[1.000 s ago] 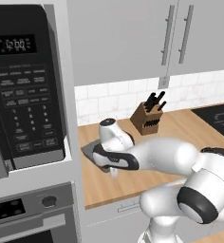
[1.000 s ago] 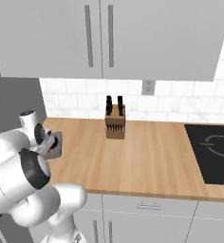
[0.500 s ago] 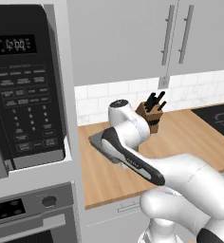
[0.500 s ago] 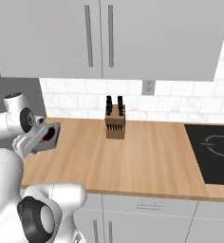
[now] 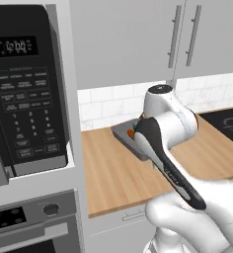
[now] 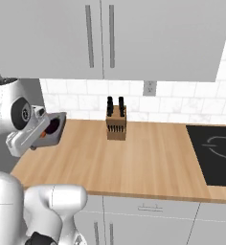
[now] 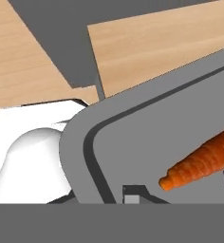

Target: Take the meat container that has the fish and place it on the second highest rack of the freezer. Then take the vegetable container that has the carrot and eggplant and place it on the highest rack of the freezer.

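Pinching the rim of the grey tray (image 7: 147,137), the claw (image 7: 133,194) has its jaws squeezed nearly together, and the tray hangs tilted in the air above the wooden counter (image 6: 134,162). From the right base camera, the tray (image 6: 55,128) sits at about 9 o'clock from the knife block (image 6: 116,125), well apart from it. From the left base camera the tray (image 5: 126,136) pokes out at 9 o'clock from the big white arm.

Going from big to small: the counter, the black microwave (image 5: 24,94) on the left, the tray, then the carrot (image 7: 204,161) lying inside the tray toward 3 o'clock. A dark round thing (image 6: 51,128) in the tray may be the eggplant, but it is too small to be sure.

I think this is the second job: carrying the vegetable tray to the top shelf of the freezer. Next, the arm should turn toward the freezer and keep the tray flat so the carrot does not slide out.

The microwave side stands near the tray at 9 o'clock, so that way is tight. Toward 3 o'clock the counter has lots of open room.
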